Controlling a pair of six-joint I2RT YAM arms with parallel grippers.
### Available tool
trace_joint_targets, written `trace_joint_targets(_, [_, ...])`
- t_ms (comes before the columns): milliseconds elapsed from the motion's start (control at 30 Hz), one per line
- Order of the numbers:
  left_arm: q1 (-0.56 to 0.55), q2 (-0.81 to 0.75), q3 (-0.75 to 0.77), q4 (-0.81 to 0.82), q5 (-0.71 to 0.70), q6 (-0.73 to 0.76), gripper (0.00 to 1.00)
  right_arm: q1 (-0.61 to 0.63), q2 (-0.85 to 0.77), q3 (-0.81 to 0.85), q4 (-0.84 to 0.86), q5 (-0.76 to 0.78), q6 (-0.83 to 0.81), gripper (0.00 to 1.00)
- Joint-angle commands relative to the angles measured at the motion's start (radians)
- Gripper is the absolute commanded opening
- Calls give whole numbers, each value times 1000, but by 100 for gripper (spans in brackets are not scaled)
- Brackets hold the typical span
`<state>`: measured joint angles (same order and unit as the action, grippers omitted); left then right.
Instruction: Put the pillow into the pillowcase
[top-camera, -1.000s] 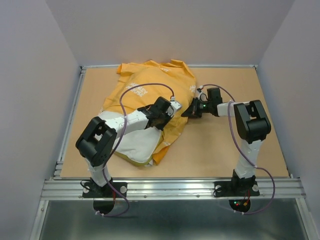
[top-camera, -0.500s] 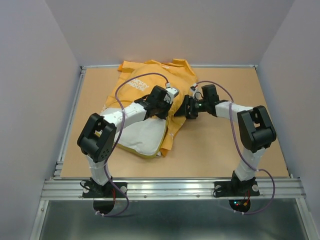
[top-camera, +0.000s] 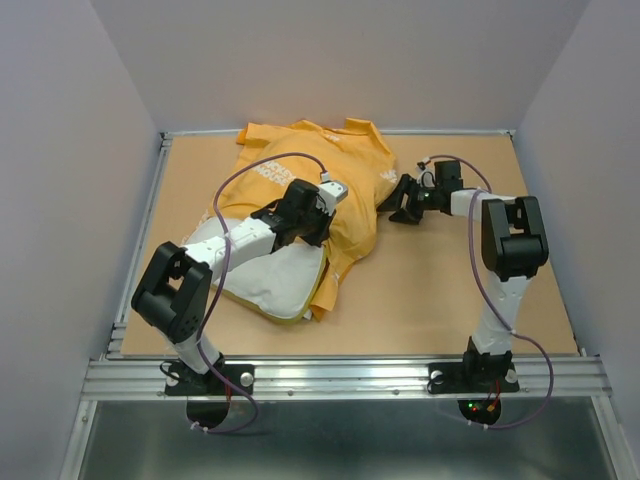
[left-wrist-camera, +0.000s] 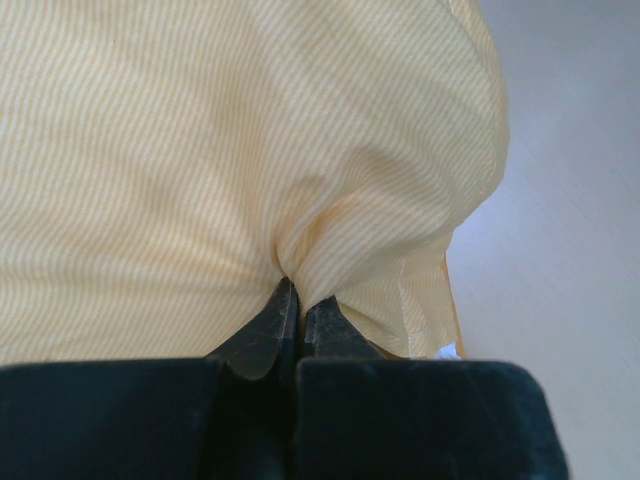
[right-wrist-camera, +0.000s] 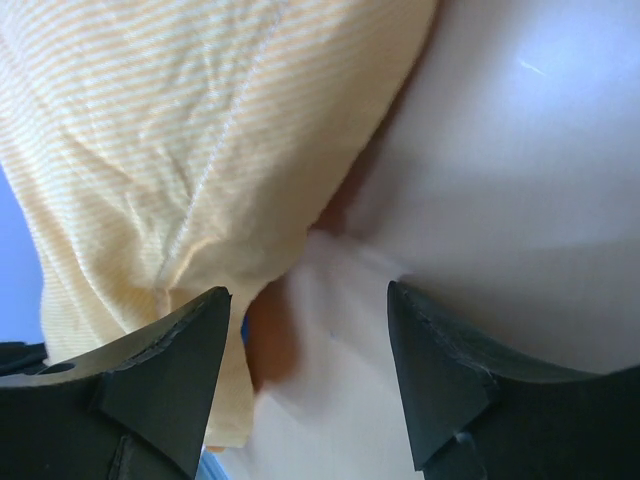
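At left hand (left-wrist-camera: 298, 300): pillowcase (left-wrist-camera: 200, 150) pinched; right hand (right-wrist-camera: 305, 310) spread, just beside

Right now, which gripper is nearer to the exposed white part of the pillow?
Left. The left gripper pinches pillowcase fabric right beside the bare end of the pillow. The right gripper hangs open off the pillowcase's right edge, farther away.

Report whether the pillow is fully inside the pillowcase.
Not fully in: the pillow's white near end lies bare outside the pillowcase, which covers the rest.
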<state>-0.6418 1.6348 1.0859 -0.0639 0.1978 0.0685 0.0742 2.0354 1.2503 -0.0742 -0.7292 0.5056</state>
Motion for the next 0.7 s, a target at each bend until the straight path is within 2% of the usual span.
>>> trace_joint_targets(0, [5, -50, 11, 30, 41, 11, 0, 12, 60, 63, 51, -16, 57, 70])
trace_joint_targets(67, [5, -41, 14, 30, 46, 8, 0, 12, 75, 55, 132, -38, 109, 69])
trace_joint_targets(200, [8, -30, 29, 30, 49, 4, 0, 12, 97, 17, 263, -114, 203, 56])
trace_joint_targets(233, [10, -29, 29, 30, 49, 4, 0, 12, 92, 5, 321, -121, 232, 46])
trace_joint_targets(367, [11, -23, 28, 32, 52, 1, 0, 7, 62, -38, 396, -144, 252, 26])
trace_joint_targets(400, [14, -21, 28, 35, 52, -1, 0, 6, 51, -48, 401, -145, 238, 12])
trace_joint_targets(433, [16, -21, 25, 38, 52, -1, 0, 3, 42, -55, 404, -144, 232, 3])
trace_joint_targets(467, [21, -20, 25, 38, 52, -2, 0, 3, 19, -69, 402, -142, 219, 1])
trace_joint_targets(533, [24, -16, 23, 41, 57, -6, 0, -1, -6, -81, 387, -135, 197, 1])
trace_joint_targets(600, [25, -12, 25, 41, 57, -6, 0, -1, -56, -94, 332, -99, 93, 1])
trace_joint_targets(633, [27, -15, 26, 41, 60, -6, 0, -1, -73, -88, 248, -32, 42, 7])
trace_joint_targets(667, [27, -15, 25, 42, 63, -6, 0, -1, -84, -86, 216, 6, 7, 22])
